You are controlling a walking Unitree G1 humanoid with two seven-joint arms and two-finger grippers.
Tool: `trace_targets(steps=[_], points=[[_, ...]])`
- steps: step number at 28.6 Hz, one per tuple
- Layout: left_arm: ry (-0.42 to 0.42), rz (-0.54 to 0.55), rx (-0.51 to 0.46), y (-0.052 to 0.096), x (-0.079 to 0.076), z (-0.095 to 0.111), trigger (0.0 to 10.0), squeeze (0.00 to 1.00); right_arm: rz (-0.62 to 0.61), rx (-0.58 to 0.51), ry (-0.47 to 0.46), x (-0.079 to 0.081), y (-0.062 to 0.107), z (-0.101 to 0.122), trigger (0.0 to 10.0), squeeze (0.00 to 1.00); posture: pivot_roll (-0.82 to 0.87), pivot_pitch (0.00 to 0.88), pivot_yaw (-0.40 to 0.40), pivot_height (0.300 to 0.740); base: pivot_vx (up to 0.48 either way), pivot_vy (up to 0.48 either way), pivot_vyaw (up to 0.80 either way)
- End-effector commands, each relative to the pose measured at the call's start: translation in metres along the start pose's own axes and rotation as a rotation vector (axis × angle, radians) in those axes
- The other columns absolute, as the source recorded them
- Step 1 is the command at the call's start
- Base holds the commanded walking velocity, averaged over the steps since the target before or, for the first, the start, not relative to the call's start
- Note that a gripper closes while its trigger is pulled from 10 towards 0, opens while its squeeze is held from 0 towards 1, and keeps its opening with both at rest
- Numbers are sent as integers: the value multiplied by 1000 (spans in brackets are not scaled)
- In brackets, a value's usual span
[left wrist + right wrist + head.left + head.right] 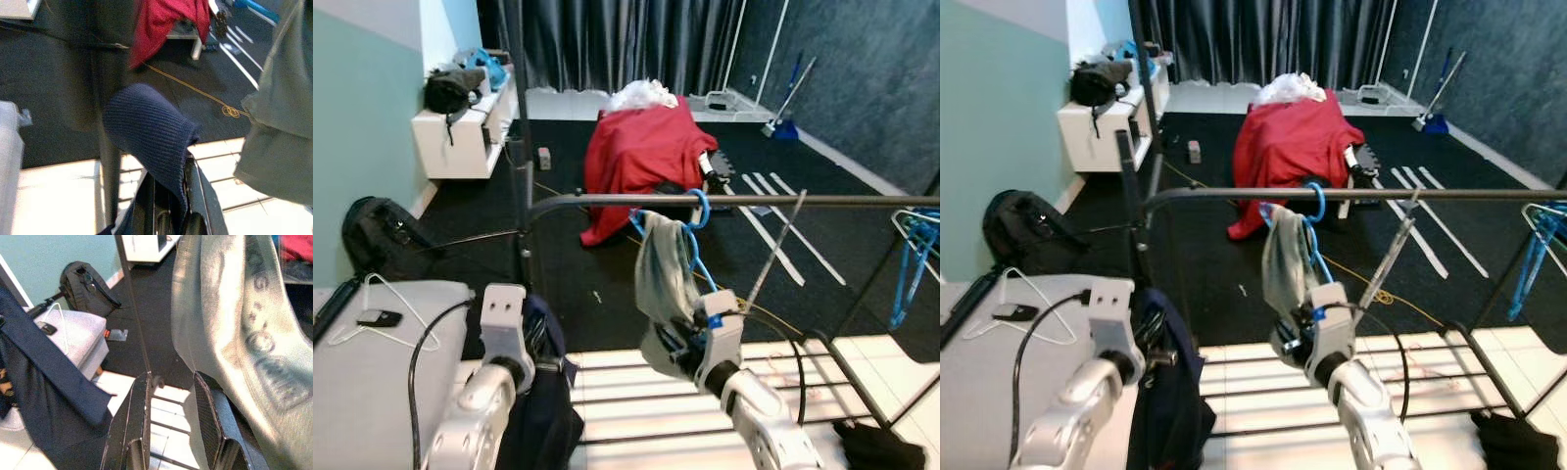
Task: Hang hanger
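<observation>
The blue hanger (693, 235) hangs hooked on the rail (744, 200), directly above the right gripper (171, 406), whose fingers are spread and empty; the left gripper (168, 215) clasps a navy garment (149, 129).

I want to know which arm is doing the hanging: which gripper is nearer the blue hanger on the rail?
Right. The right gripper sits just below the blue hanger, beside its grey garment. The left gripper is further left, shut on a navy garment.

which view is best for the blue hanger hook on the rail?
Left eye view: the blue hanger has its hook looped over the rail, grey garment draped from it. The right eye view shows the same. The wrist views show the garment's cloth, not the hook.
</observation>
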State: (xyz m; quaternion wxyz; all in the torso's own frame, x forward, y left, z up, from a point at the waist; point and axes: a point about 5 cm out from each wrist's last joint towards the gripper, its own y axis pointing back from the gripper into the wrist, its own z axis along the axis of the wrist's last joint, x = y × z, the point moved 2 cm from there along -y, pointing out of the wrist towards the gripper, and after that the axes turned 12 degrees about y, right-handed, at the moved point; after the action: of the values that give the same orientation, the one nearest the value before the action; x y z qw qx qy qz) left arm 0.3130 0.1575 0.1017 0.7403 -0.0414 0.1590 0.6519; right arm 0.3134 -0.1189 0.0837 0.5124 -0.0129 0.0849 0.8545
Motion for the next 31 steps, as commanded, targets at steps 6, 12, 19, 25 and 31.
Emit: trace_targets(steps=[6, 12, 19, 25, 31], points=[[1, 1, -6, -2, -3, 3, 10000, 0, -5, 6, -2, -5, 2, -1, 10000, 0, -72, 17, -70, 740, 0, -334, 0], [24, 19, 15, -3, -1, 1, 10000, 0, -5, 4, 2, -4, 3, -1, 10000, 0, -74, 18, -68, 740, 0, -27, 0], [-11, 25, 13, -5, -1, 3, 10000, 0, 4, -3, 1, -3, 3, 0, 10000, 0, -74, 17, -61, 740, 0, 446, 0], [-41, -22, 0, -8, -10, 4, 10000, 0, 12, -63, -12, 2, 2, 9, 10000, 0, -75, 15, -59, 740, 0, 0, 0], [-34, -125, -9, -4, -22, 5, 10000, 0, 8, -147, 37, 10, 8, 18, 10000, 0, -80, 19, -57, 740, 0, 0, 0]])
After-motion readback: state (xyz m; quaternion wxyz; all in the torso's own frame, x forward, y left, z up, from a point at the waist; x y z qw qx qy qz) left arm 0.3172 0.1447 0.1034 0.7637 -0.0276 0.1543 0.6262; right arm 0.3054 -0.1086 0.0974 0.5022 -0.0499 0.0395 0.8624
